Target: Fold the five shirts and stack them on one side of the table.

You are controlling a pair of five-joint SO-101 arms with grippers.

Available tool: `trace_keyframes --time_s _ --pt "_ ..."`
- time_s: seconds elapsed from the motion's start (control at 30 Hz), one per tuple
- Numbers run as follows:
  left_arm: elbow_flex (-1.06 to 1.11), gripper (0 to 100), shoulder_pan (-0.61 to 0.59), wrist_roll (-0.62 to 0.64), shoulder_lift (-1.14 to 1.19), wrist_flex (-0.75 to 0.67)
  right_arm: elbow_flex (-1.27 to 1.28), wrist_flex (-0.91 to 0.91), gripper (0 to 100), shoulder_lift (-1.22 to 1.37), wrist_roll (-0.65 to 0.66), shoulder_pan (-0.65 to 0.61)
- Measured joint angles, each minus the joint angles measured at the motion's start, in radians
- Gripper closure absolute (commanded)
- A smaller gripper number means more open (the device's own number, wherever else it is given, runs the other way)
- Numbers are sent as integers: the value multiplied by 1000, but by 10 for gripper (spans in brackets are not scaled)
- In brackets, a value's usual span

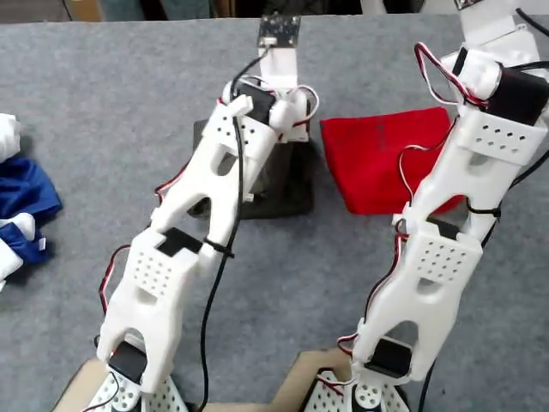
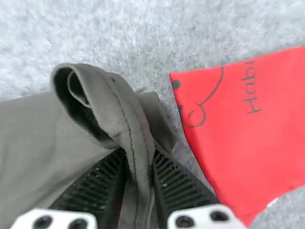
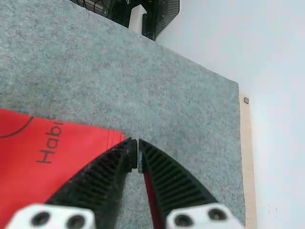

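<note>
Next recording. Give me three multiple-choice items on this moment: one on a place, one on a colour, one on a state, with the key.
1. Where does the red shirt lie?
A. On top of the dark grey shirt
B. Beside the dark grey shirt, toward the right arm
C. Draped over an arm

2. What colour is the shirt that the left gripper holds?
A. Red
B. Blue
C. Dark grey

3. How does the left gripper stand?
A. Wide open
B. Shut on a fold of the shirt
C. Open, resting on the red shirt

Key:
1 B: the high view shows the two shirts side by side.
2 C: the left wrist view shows dark grey cloth between its fingers.
3 B: the fingers pinch a raised fold.
</note>
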Motion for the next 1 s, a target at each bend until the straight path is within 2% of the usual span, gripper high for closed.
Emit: trace_keyframes --time_s 0.07,0.17,0.23,0.4,0.47,0.63,0.7,0.83,1.0 --pt "0 917 2 6 12 -8 0 0 981 0 0 0" --pt "0 775 0 8 17 -6 0 0 980 0 0 0" --pt "0 741 0 8 17 0 0 0 980 0 0 0" --pt "-123 754 -11 29 17 94 0 23 981 0 40 -5" --pt "-224 799 -44 31 17 143 0 52 983 0 41 -32" --pt "-491 970 -212 -11 18 278 48 75 982 -20 18 -147" --pt "-526 964 -290 -43 38 319 103 75 983 -49 15 -216" --pt "-489 971 -394 -89 144 338 344 75 983 -150 -23 -370" --pt "-414 971 -407 -97 345 218 798 71 984 -307 -100 -512"
